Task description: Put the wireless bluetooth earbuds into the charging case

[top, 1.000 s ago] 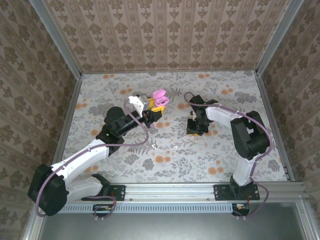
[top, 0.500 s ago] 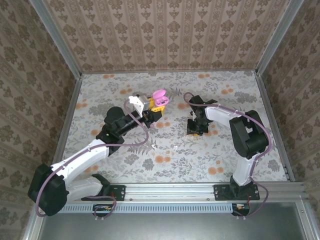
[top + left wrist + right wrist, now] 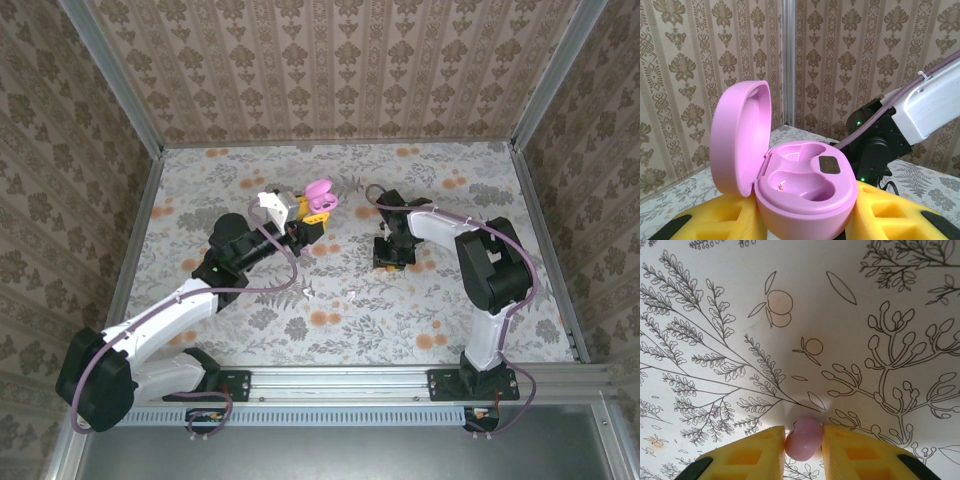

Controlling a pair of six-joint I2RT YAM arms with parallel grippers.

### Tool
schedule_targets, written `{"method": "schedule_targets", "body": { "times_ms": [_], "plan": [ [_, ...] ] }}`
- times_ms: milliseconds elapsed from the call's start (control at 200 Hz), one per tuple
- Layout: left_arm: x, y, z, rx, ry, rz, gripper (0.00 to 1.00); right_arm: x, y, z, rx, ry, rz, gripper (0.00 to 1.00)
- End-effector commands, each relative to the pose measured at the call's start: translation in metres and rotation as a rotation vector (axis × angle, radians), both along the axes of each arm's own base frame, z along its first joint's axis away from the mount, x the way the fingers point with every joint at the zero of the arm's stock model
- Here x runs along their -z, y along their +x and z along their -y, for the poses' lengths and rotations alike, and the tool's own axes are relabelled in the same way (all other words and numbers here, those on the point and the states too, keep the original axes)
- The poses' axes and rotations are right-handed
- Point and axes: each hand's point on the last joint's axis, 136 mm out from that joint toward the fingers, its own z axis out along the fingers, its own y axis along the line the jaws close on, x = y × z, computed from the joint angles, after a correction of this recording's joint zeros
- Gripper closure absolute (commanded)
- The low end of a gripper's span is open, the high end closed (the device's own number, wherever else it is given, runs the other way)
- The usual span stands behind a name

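Only the right arm's elbow (image 3: 497, 266) has edged left; the right gripper (image 3: 804, 438) stays pinched on the tiny magenta-pink plastic earbud (image 3: 804, 440) between its fingertips (image 3: 762, 452). Left gripper (image 3: 807, 218) clamps the pink pebble-shaped plastic charging case (image 3: 805, 187), lid (image 3: 737, 140) open.

Case (image 3: 805, 197) btm, right pincer (image 3: 804, 432) cropped, earbud (image 3: 803, 440) sides hidden

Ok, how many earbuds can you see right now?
1. A pink earbud is pinched in the right pincer. The open pink case, held by the left pincer, looks empty. Other earbuds may be hidden from these views.
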Motion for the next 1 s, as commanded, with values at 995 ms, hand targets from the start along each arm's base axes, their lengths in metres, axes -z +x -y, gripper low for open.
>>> {"method": "schedule_targets", "body": {
  "times_ms": [995],
  "plan": [
    [-0.013,0.001,0.0,-0.002,-0.022,0.02,0.61,-0.006,0.014,0.008,-0.017,-0.08,0.021,0.68]
  ]
}}
